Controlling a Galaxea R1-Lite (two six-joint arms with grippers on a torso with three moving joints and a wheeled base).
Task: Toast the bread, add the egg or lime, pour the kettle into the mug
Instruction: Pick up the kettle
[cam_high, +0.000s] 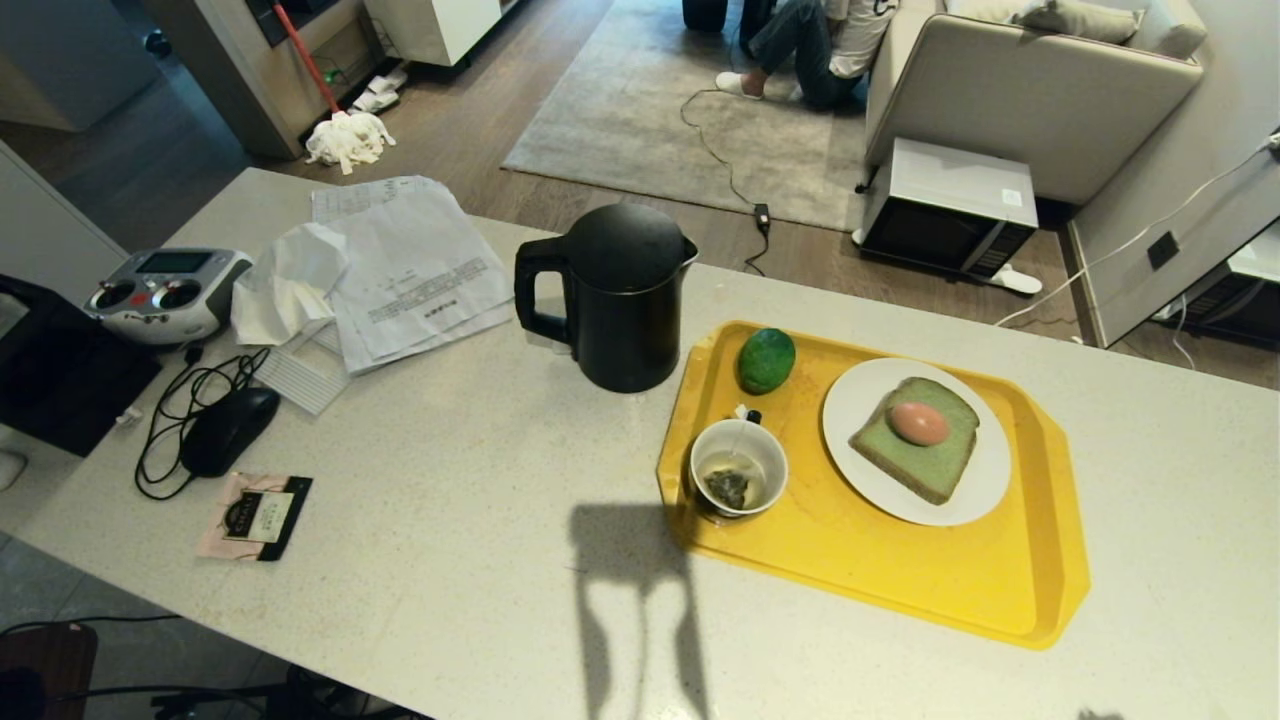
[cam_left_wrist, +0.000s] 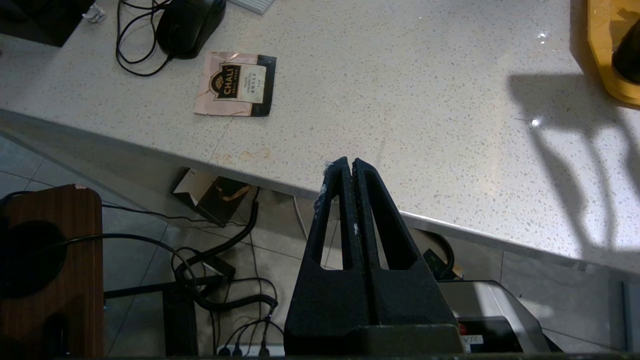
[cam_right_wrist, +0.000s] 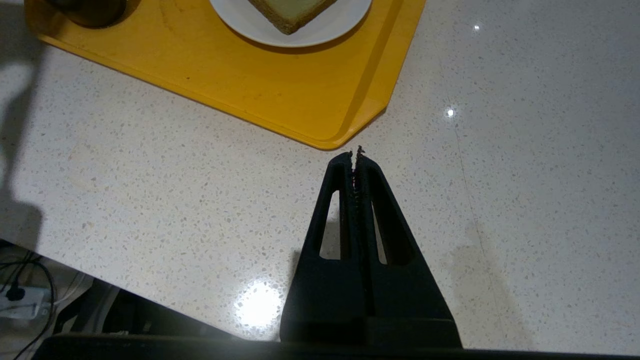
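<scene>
With both the left gripper (cam_left_wrist: 352, 162) and right gripper (cam_right_wrist: 355, 156) pressed together and empty at the counter's near edge, I note the egg (cam_high: 919, 423) sits loose on the bread (cam_high: 917, 438); nudging the plate (cam_high: 985, 490) could roll it off.

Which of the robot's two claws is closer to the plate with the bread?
The right. The right gripper, shut, hangs just off the yellow tray's near corner, with the plate close ahead. The left gripper, also shut, sits at the counter's edge, well to the tray's left.
</scene>
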